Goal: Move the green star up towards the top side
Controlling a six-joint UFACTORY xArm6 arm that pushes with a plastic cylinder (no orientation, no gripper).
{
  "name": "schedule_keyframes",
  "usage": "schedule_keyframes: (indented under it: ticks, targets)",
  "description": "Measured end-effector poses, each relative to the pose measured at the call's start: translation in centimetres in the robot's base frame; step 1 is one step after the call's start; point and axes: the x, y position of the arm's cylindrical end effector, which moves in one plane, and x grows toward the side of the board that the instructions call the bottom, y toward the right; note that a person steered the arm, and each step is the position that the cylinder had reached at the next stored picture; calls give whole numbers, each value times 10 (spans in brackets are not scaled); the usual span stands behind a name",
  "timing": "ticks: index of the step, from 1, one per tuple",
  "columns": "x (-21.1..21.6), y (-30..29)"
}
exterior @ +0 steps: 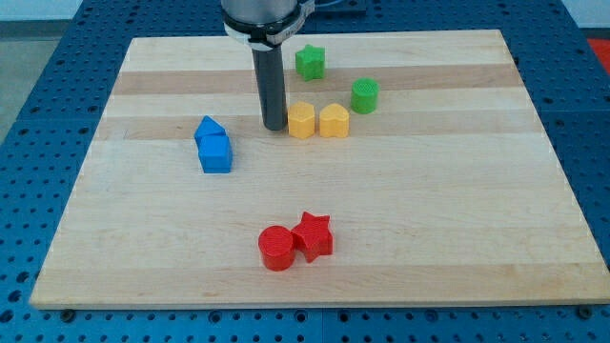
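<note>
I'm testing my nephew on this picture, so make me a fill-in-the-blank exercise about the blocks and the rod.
1. My tip rests just to the view's left of a ____ block.
2. The red star touches a red ____.
3. The green star sits nearer the view's ____ edge of the board than the green cylinder.
4. The number of blue blocks is ____.

Missing words: yellow; cylinder; top; two
</note>
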Motion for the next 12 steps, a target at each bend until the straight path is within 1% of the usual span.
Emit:
schedule_keyframes:
  ticks: [1, 2, 3, 4, 5, 7, 9, 10, 12]
  targets:
    - [-13, -35]
    - [-39, -84]
    - [-49, -110]
    - [-51, -113]
    - [-54, -106]
    - [-66, -17]
    - [-74, 49]
    - [-87, 53]
    - [-95, 48]
